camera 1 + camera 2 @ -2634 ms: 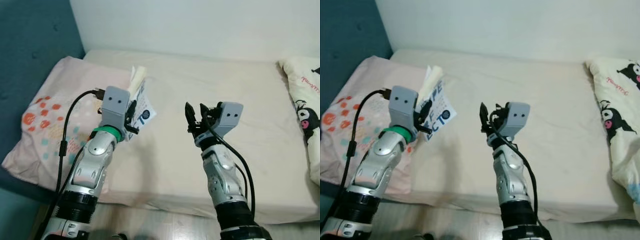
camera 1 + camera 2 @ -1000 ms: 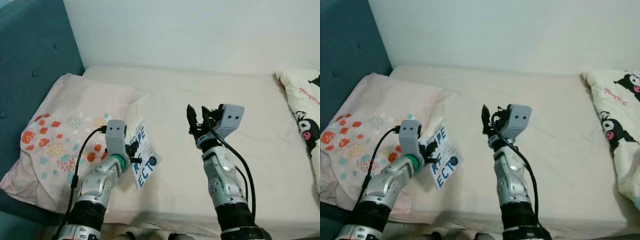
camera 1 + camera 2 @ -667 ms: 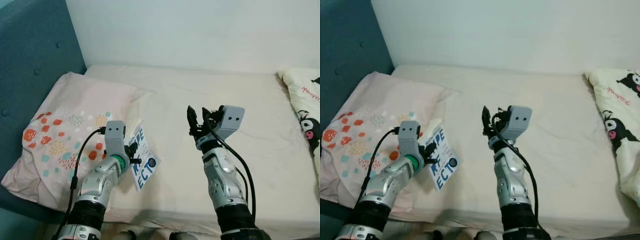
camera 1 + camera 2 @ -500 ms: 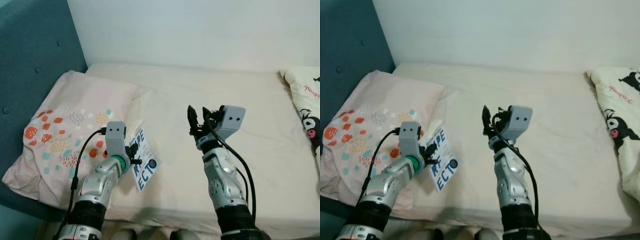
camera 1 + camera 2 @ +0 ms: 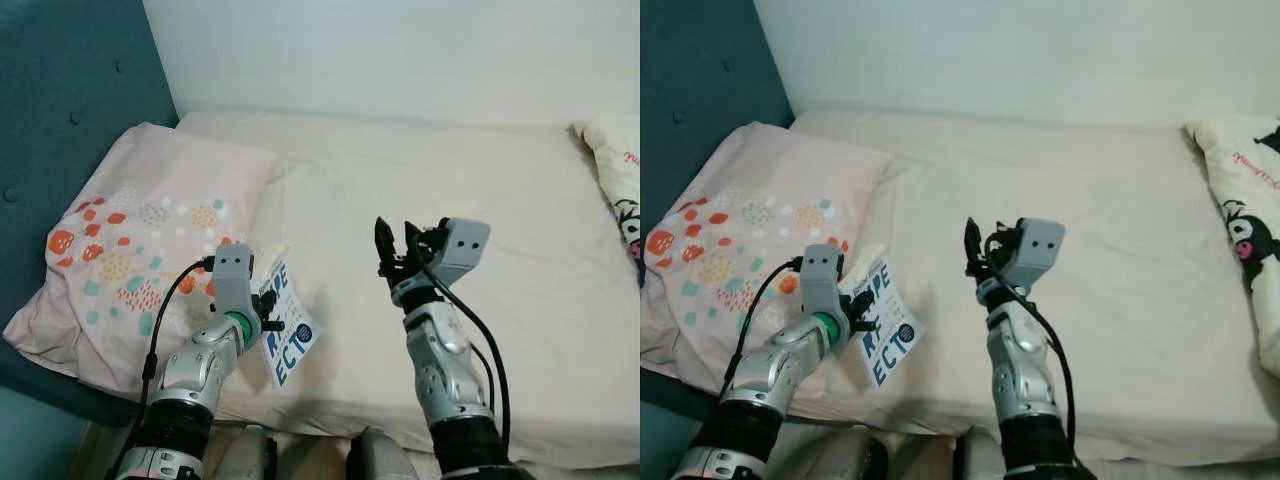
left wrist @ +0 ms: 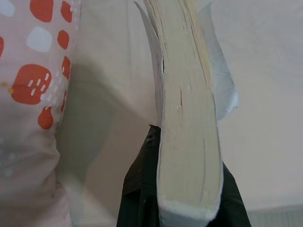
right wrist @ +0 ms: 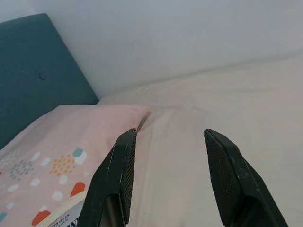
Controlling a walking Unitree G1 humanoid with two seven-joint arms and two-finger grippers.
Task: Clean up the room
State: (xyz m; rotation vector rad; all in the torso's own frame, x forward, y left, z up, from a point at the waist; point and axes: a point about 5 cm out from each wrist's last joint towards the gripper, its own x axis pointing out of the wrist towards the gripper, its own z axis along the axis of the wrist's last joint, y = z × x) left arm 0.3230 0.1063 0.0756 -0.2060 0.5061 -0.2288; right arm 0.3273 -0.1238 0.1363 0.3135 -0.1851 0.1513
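Note:
A white paperback book (image 5: pixel 283 322) with blue lettering hangs over the near left part of the bed, by the pink pillow (image 5: pixel 140 235). My left gripper (image 5: pixel 265 308) is shut on the book, whose cream page edge (image 6: pixel 187 118) runs between the black fingers (image 6: pixel 139 198) in the left wrist view. My right gripper (image 5: pixel 393 243) is raised above the middle of the bed, open, with nothing between its fingers (image 7: pixel 119 172).
The cream mattress (image 5: pixel 520 200) meets a white wall at the back. A teal padded headboard (image 5: pixel 70 110) stands on the left. A pillow with black cartoon figures (image 5: pixel 1245 220) lies at the right edge. The robot's feet show by the bed's near edge (image 5: pixel 330 425).
The left gripper has come down with the book from over the pillow to low by the bed's near edge. The camera has drifted and tilted down. The right arm has kept its pose.

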